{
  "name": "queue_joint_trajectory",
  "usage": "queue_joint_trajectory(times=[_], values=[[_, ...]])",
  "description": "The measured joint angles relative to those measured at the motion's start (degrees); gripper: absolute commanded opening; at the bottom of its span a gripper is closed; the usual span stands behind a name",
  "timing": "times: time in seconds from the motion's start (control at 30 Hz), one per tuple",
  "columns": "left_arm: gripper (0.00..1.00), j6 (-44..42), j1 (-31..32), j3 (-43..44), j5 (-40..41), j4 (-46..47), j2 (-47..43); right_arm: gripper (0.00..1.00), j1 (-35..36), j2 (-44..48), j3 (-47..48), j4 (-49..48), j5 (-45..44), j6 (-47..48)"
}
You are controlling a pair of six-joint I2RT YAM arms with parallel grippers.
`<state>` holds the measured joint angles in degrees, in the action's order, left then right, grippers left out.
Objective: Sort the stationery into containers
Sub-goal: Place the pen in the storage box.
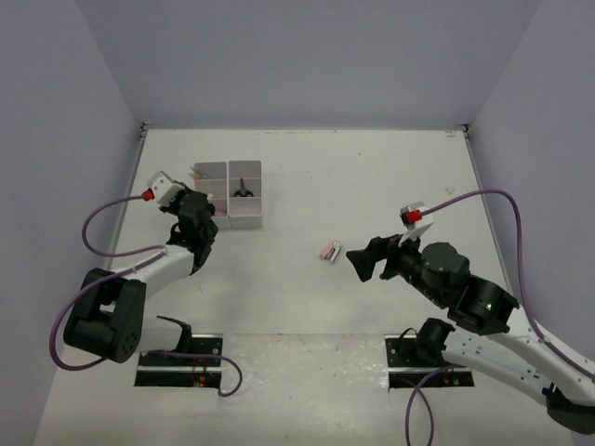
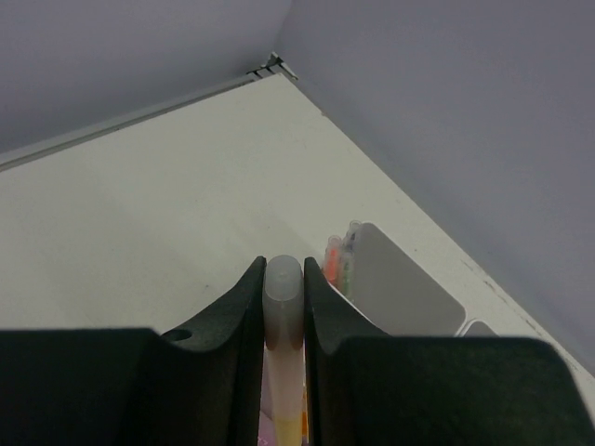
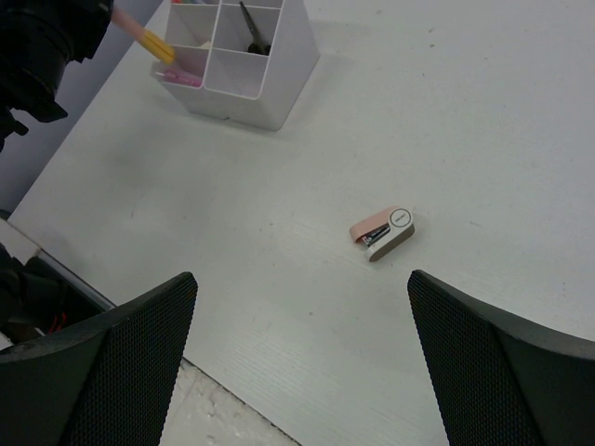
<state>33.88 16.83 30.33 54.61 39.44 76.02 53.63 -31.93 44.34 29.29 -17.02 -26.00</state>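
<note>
The white six-compartment tray (image 1: 249, 218) stands at the far left of the table. Black-handled scissors (image 1: 244, 189) stand in its right column and also show in the right wrist view (image 3: 253, 35). My left gripper (image 1: 204, 203) is shut on a pink-orange marker with a clear cap (image 2: 283, 302), held tilted over the tray's left column (image 3: 147, 37). Orange and green pens (image 2: 337, 260) stick up from a compartment. A small pink-and-white piece (image 1: 329, 252) lies on the table, just ahead of my open, empty right gripper (image 3: 302, 297).
Grey walls close the table on three sides. The near table edge (image 3: 200, 395) runs behind my right gripper. A pink item (image 3: 186, 79) lies in a left compartment of the tray (image 3: 265, 98). Purple cables loop beside both arms.
</note>
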Motion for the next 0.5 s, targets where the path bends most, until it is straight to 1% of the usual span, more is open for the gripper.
queue_joint_trajectory(times=[0.13, 0.2, 0.23, 0.27, 0.33, 0.37, 0.43, 0.47, 0.5], values=[[0.0, 2.88, -0.01, -2.49, -1.43, 2.82, 2.04, 0.99, -0.01, 0.46, 0.0, 0.1, 0.12, 0.49], [0.03, 4.48, -0.01, -3.15, -2.18, 3.3, 3.17, 0.99, -0.01, 0.46, 0.0, 0.14, 0.16, 0.55], [0.1, 5.16, -0.01, -3.55, -2.64, 3.55, 3.62, 0.99, -0.01, 0.46, 0.0, 0.22, 0.18, 0.58], [0.3, 5.81, -0.01, -3.95, -3.17, 3.83, 3.88, 0.99, -0.01, 0.44, 0.0, 0.27, 0.18, 0.63], [0.47, 6.82, -0.01, -4.56, -4.09, 4.04, 4.05, 0.99, -0.01, 0.3, 0.0, 0.27, 0.19, 0.75], [0.56, 7.27, -0.01, -4.83, -4.47, 4.16, 4.1, 0.99, -0.01, 0.19, 0.0, 0.27, 0.2, 0.81], [0.72, 8.77, -0.02, -4.94, -5.67, 4.23, 4.08, 0.99, -0.01, -0.84, 0.05, 0.24, 0.19, 0.99], [0.79, 9.57, -0.04, -4.94, -6.26, 4.24, 3.99, 0.99, -0.01, -1.72, 0.11, 0.2, 0.21, 1.06], [0.83, 10.17, -0.06, -4.95, -6.79, 4.19, 3.84, 0.99, -0.01, -2.87, 0.18, 0.22, 0.24, 1.14]])
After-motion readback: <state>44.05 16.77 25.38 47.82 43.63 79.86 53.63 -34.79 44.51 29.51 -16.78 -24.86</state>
